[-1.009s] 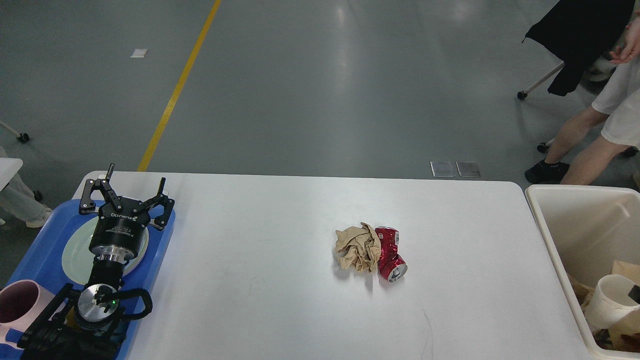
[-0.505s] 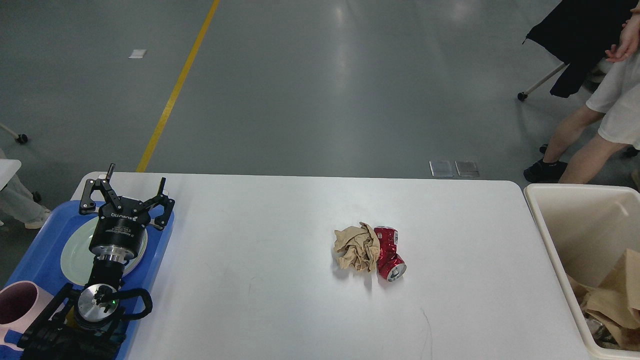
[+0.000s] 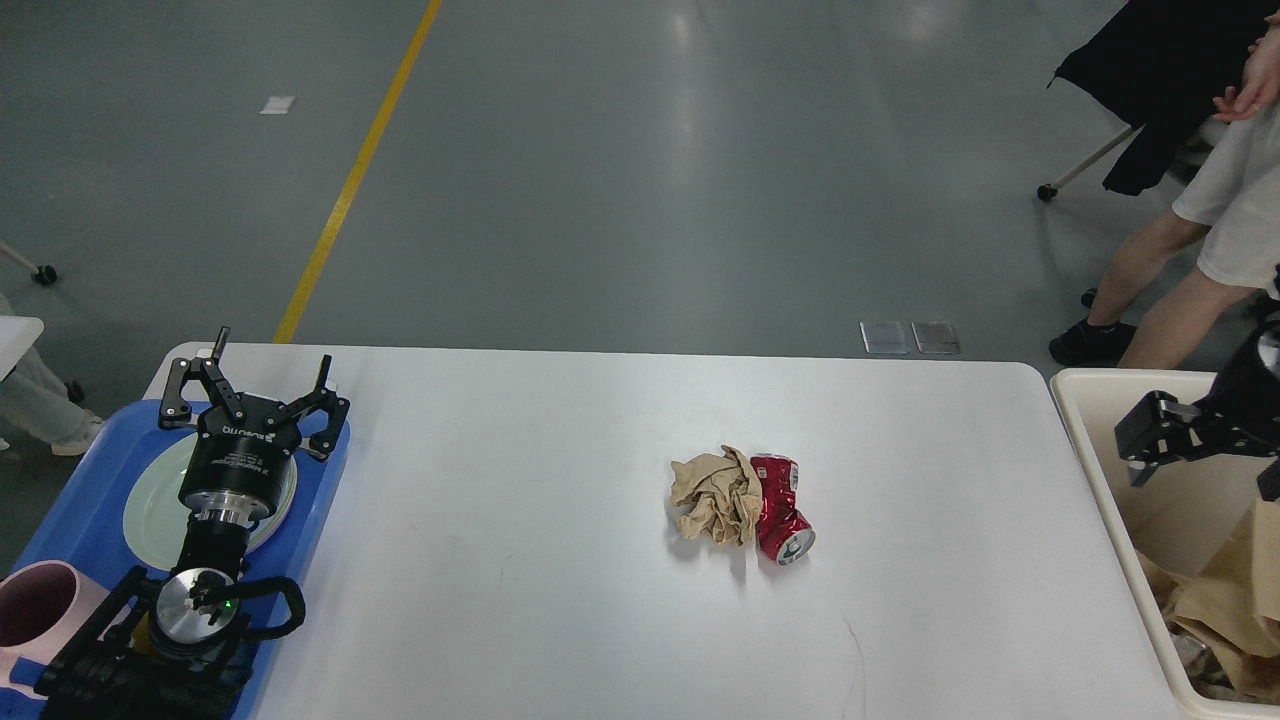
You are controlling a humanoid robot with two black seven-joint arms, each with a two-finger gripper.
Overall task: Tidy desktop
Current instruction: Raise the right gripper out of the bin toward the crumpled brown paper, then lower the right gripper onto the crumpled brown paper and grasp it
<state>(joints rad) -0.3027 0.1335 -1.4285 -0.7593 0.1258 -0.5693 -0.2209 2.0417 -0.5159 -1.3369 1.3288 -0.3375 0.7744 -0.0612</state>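
1. Filling most of the head view, the white desktop (image 3: 560,600) lay wide across the lower part of the frame, its rounded far corners showing against the grey floor (image 3: 620,170) with its yellow line (image 3: 350,190).
2. A cream bin (image 3: 1095,470) stood just beside the desktop's right edge, with brown paper (image 3: 1225,590) lying inside it at the near end.
3. A blue tray (image 3: 75,520) sat at the desktop's left end, carrying a pale green plate (image 3: 150,510) and, nearer the camera, a pink cup (image 3: 40,600).
4. The left arm rose over the tray and plate, and the left gripper (image 3: 268,375) at its far end stood with its two fingers spread well apart, holding nothing.
5. The right gripper (image 3: 1150,440) came in from the right edge above the bin; it was seen dark and partly cut off, so I cannot tell whether its fingers were apart or together.
6. A person's bare legs (image 3: 1170,280) in white shorts stood on the floor beyond the bin, near a dark garment hanging from a wheeled chair (image 3: 1150,70).
7. A crumpled wad of tan paper (image 3: 715,497) lay near the middle of the desktop, touching the can to its right.
8. A crushed red can (image 3: 780,508) lay on its side, its silver end turned toward the camera.
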